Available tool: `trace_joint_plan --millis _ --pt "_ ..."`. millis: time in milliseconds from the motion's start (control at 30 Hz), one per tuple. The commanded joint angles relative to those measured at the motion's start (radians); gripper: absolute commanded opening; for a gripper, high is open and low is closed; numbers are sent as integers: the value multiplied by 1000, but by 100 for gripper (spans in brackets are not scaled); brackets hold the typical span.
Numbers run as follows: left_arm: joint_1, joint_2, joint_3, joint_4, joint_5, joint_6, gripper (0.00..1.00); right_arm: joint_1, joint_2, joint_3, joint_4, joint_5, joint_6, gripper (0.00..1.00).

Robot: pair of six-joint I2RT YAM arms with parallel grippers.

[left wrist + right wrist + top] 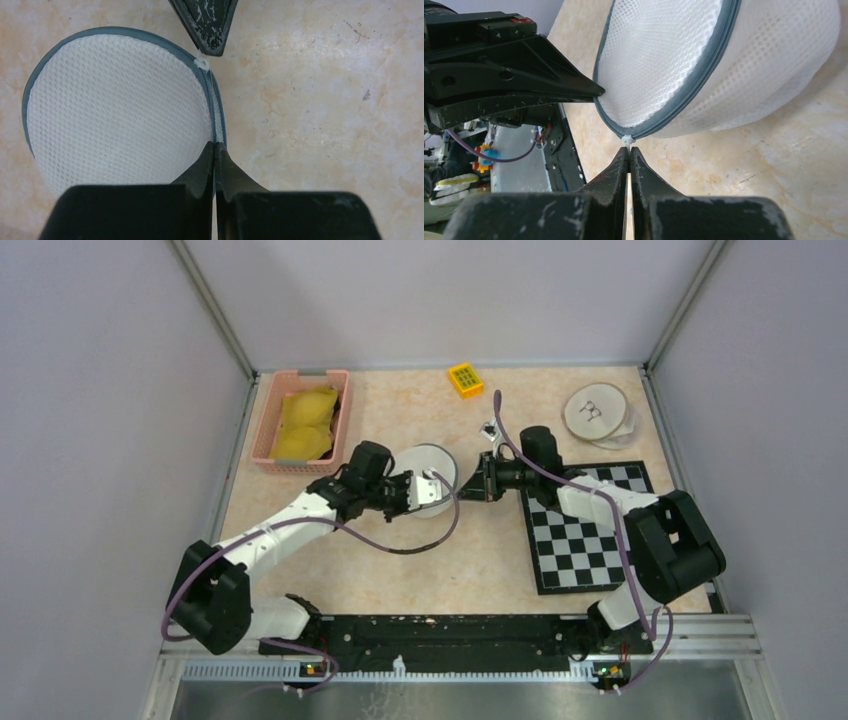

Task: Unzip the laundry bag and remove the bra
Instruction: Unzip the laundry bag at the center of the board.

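Laundry bag [425, 465], round and white with a grey rim, sits in the middle of the desk [470, 560]. Left hand [215, 150] is closed tight on the bag's zip edge, on its near side. Right hand [629, 152] is closed on the little white zip pull [626, 141] at the bag's right side. The two hands are near each other. A pink basket [262, 430] with yellow cloth [305, 425] stands far left, well apart from the bag
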Motion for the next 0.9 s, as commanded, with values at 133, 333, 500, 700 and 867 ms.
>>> trace_joint_plan --millis 133,333,500,700,867 --pt "55 -51 4 -101 -17 148 0 -59 -12 5 7 8 -48 0" --pt "63 -65 7 -137 -18 220 6 -44 -18 -4 41 -43 -16 0" --pt "61 -80 65 -172 112 173 48 7 -20 -10 69 -68 20 0" --pt "15 -84 97 -168 135 117 59 44 -17 -4 90 -67 47 0" --pt "-19 -36 96 -87 98 66 60 52 -11 -1 105 -67 69 0"
